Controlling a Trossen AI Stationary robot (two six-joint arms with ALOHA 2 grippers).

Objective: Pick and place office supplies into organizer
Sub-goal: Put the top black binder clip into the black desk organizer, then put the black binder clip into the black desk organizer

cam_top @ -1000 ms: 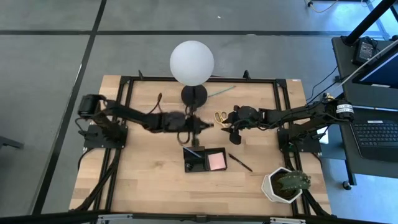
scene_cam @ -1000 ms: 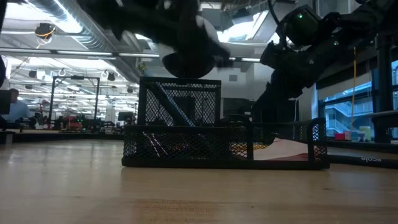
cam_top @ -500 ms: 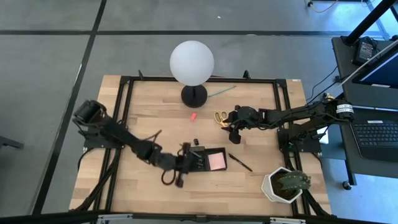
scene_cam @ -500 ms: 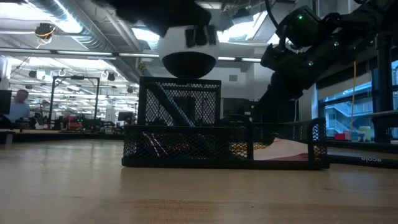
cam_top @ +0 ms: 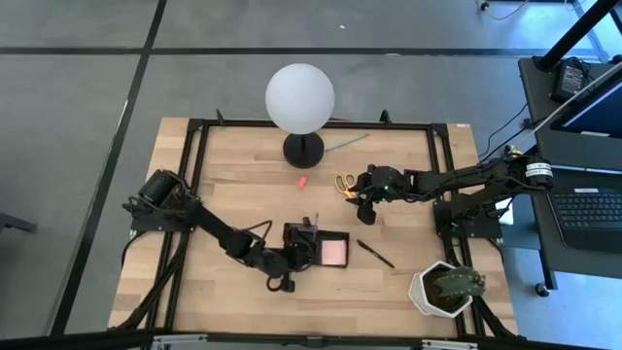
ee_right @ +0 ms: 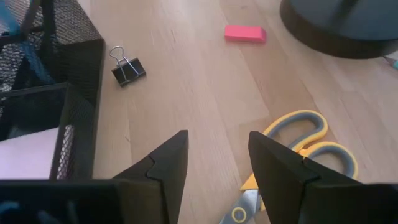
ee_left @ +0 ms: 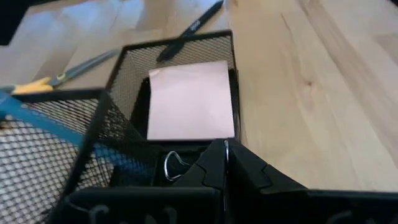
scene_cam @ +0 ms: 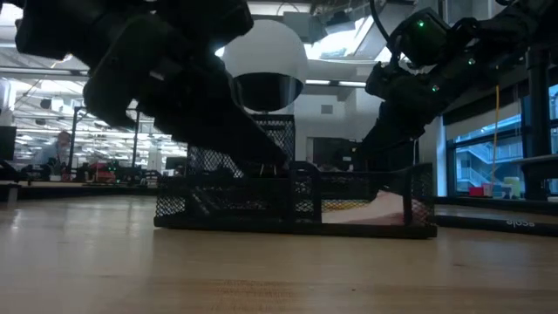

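1. Partly done: the black mesh organizer (cam_top: 317,248) sits mid-bench and already holds a pink sticky-note pad (ee_left: 190,99) in one compartment, with a blue pen (ee_left: 37,115) leaning in the taller one.
2. A binder clip (ee_left: 176,167) is held at the organizer beside the pad.
3. Left gripper (cam_top: 292,255) is clenched at the organizer's edge, holding the binder clip.
4. Right gripper (ee_right: 214,162) hangs released above the yellow-handled scissors (ee_right: 298,158).
5. Still out on the bench: scissors, a loose clip (ee_right: 127,67), a pink eraser (cam_top: 302,180), a dark pen (cam_top: 375,254), a green stick (cam_top: 347,143).
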